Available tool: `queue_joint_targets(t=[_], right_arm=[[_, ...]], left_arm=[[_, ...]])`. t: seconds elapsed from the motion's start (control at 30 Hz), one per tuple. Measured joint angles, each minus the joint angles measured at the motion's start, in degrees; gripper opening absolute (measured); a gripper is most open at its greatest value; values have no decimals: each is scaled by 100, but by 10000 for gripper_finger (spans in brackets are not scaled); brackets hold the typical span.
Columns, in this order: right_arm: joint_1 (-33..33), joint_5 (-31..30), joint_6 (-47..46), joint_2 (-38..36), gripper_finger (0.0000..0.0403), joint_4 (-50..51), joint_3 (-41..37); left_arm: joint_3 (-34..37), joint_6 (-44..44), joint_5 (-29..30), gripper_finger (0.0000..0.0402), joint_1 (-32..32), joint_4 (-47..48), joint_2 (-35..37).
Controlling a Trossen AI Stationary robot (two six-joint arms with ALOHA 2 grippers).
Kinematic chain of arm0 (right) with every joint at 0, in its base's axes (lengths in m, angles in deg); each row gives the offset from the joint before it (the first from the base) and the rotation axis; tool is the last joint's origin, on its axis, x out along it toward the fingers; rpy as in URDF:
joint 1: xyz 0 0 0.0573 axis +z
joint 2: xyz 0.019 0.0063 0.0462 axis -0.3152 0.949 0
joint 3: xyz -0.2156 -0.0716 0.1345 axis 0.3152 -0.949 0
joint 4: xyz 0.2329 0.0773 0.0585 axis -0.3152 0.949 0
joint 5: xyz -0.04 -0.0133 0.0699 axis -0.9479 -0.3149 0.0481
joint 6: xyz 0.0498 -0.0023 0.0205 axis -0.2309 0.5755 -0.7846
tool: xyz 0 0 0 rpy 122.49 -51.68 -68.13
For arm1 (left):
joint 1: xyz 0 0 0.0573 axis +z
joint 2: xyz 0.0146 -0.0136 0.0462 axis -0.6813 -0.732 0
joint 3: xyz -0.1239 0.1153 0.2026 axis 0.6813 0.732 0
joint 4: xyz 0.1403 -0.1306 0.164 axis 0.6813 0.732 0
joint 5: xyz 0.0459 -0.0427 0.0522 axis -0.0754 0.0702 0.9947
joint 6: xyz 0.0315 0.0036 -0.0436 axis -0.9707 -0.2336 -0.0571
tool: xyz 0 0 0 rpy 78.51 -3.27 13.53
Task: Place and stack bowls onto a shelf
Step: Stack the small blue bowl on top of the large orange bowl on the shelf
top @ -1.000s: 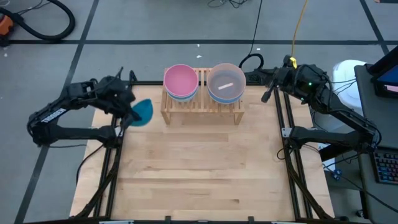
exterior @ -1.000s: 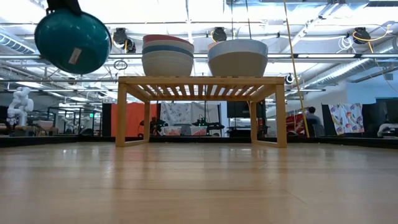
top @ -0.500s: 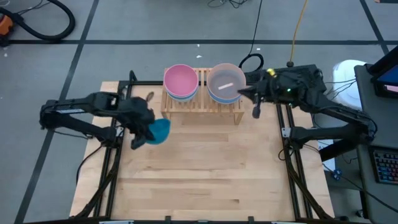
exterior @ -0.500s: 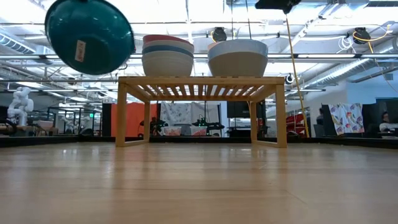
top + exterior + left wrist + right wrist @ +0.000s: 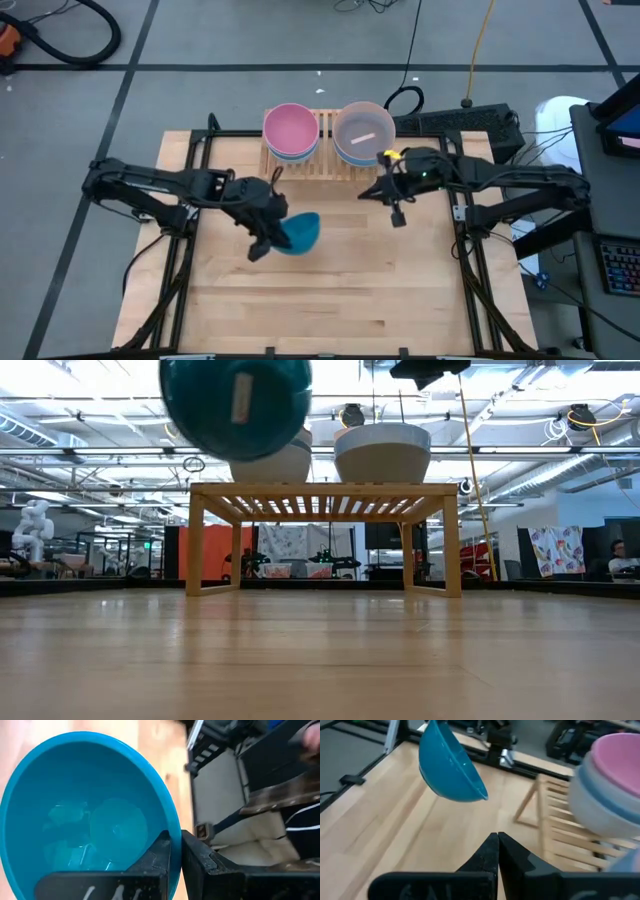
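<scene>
My left gripper holds a teal bowl in the air over the table, in front of the shelf's left half. The low view shows the bowl's labelled underside. The light-wood slatted shelf stands at the far edge and carries two stacks of bowls, one pink-topped and one grey-topped. The teal bowl partly hides the pink-topped stack in the low view. My right gripper is shut and empty, hovering in front of the shelf's right end. My left gripper holds the teal bowl by its rim, one finger inside the bowl and one outside. The fingers slant down from the table's left side. The bowl is lifted clear and tipped on its side, its underside toward the near edge.
The shelf fills the middle of the far edge, with both stacks on its top. Black frame rails run along the table's left and right sides. Bare wood lies between the shelf and the near edge.
My left gripper has carried the teal bowl from the table's far left corner rightward and toward the near edge, to a spot in front of the shelf, with the bowl staying tipped. My right gripper has moved from the far right corner leftward and nearer, to the shelf's right end.
</scene>
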Motion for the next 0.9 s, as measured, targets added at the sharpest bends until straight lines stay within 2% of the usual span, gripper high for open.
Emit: queue_joint_targets(t=[0.23, 0.47, 0.63, 0.9], right_arm=[[322, 308, -204, 343, 4, -27, 2], [586, 325, -183, 526, 53, -110, 1], [687, 611, -20, 647, 89, -378, 2], [689, 1173, 119, 1006, 111, -1095, 2]], left_arm=[[0, 158, 1, 25, -210, -979, -461], [0, 338, 4, 25, -244, -1368, -699], [0, 314, 7, 25, -242, -1557, -684], [0, 297, 2, 25, -281, -1716, -690]])
